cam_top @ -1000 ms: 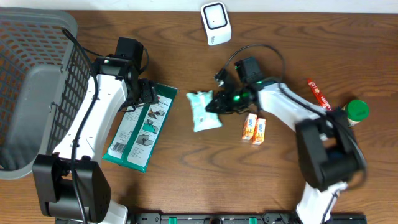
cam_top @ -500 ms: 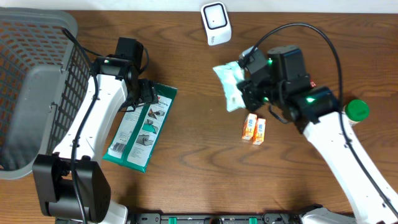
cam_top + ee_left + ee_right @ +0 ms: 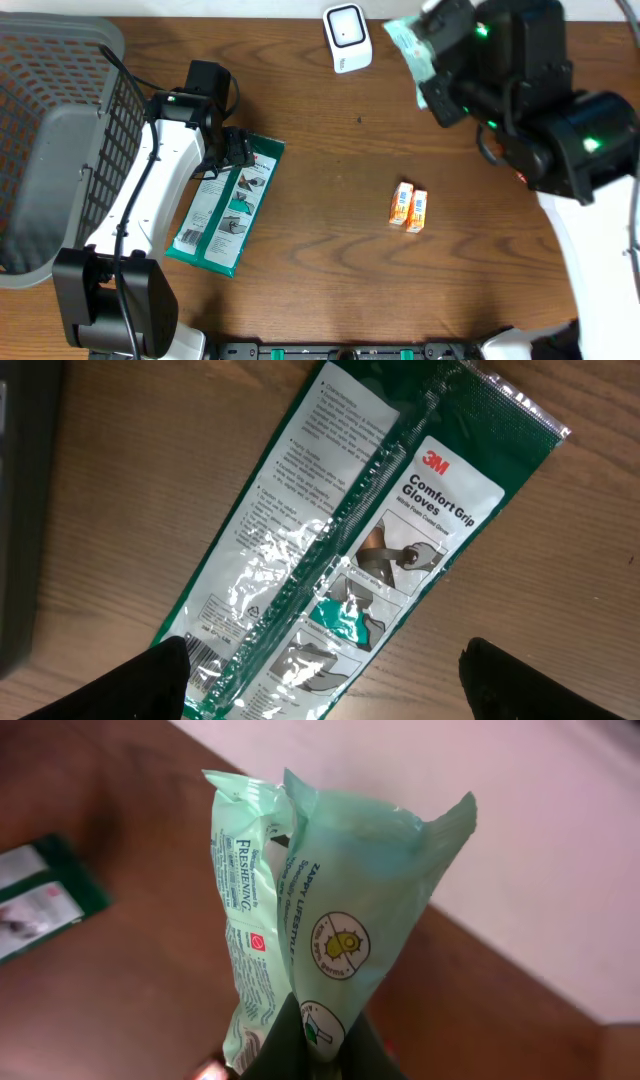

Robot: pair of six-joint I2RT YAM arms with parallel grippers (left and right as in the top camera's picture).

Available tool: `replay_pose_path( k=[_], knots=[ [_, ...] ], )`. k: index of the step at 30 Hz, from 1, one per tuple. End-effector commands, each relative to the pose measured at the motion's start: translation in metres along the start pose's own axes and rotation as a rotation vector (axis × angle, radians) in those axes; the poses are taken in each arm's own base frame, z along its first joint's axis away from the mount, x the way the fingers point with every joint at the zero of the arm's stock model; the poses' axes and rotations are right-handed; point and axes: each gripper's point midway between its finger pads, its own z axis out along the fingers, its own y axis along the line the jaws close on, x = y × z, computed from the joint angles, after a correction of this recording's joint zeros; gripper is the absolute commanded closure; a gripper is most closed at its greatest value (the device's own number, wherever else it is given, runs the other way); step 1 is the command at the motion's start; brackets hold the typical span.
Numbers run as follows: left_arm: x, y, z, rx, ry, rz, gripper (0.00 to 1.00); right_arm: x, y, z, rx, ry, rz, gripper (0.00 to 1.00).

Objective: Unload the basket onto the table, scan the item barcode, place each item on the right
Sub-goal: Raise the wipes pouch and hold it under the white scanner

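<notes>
Raised since a second ago: green wipes pack (image 3: 403, 38) hangs off the desk (image 3: 320, 260) near the scanner (image 3: 347, 37), clamped in right gripper (image 3: 310, 1055), likely for barcode presentation. Left gripper (image 3: 330, 685) gapes empty over gloves packet (image 3: 380, 540).

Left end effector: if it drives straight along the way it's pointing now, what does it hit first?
The green 3M glove pack. It lies flat on the table, filling the wrist view ahead of the open left end effector. The height above it is hard to judge, but nothing else shows in between.

Green glove pack (image 3: 225, 205), grey mesh basket (image 3: 60, 40), two orange boxes (image 3: 409, 207)
</notes>
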Motion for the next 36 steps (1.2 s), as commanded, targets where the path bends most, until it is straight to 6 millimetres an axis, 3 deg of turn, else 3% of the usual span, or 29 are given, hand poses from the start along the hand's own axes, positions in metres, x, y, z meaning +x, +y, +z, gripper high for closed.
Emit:
replay_pose_path(
  k=[1,7,12,16,25,36],
  knots=[
    [-0.004,0.001,-0.005,-0.004,-0.015,-0.002,0.13,0.0,0.005,0.034,0.107,0.091,-0.169,0.99],
    [-0.004,0.001,-0.005,-0.004,-0.015,-0.002,0.13,-0.021,0.053,0.095,0.216,0.137,-0.468,0.99],
    [-0.004,0.001,-0.005,-0.004,-0.015,-0.001,0.13,-0.028,0.07,0.147,0.423,0.234,-0.704,0.99],
    [-0.004,0.001,-0.005,-0.004,-0.015,-0.001,0.13,-0.029,0.085,0.201,0.493,0.264,-0.829,0.99],
    [-0.004,0.001,-0.005,-0.004,-0.015,-0.001,0.13,-0.051,0.079,0.283,0.66,0.135,-0.839,0.99],
    [-0.004,0.001,-0.005,-0.004,-0.015,-0.001,0.13,-0.047,0.066,0.349,0.716,-0.051,-0.802,0.99]
  ],
)
